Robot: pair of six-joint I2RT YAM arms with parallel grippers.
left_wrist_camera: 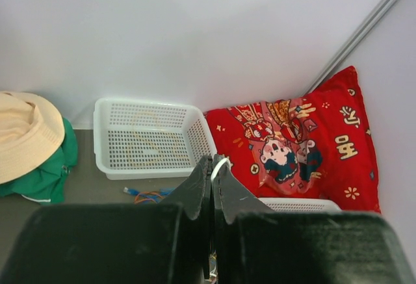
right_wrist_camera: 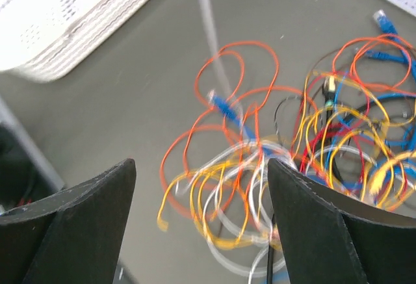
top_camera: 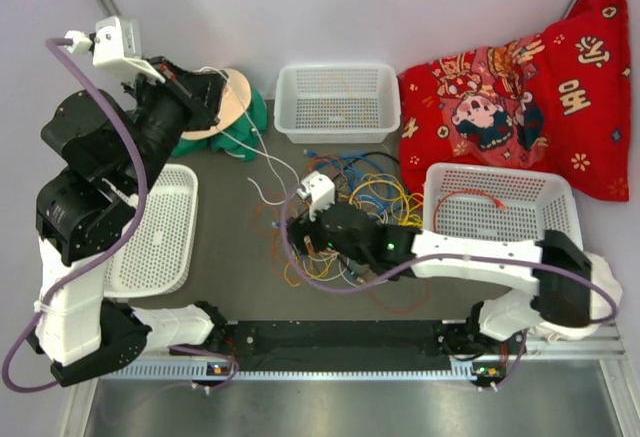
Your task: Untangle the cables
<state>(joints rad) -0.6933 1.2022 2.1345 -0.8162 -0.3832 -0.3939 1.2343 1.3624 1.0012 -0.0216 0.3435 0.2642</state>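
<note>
The cables (top_camera: 370, 189) lie as a tangled heap of orange, yellow, blue, red, white and black cords in the middle of the table. My right gripper (top_camera: 312, 247) hovers open over the heap's left part. In the right wrist view, its jaws (right_wrist_camera: 201, 167) stand wide apart above orange, yellow and white loops (right_wrist_camera: 250, 186), holding nothing. My left gripper (top_camera: 212, 92) is raised at the back left, over the hat. It is shut (left_wrist_camera: 212, 162) on a white cable (left_wrist_camera: 220, 167), which trails down (top_camera: 270, 152) to the heap.
White baskets stand at the back (top_camera: 337, 102), at the left (top_camera: 155, 227) and at the right (top_camera: 497, 202); the right one holds a red cable (top_camera: 480, 197). A beige hat on green cloth (top_camera: 235, 107) lies back left. A red cushion (top_camera: 540, 87) fills the back right corner.
</note>
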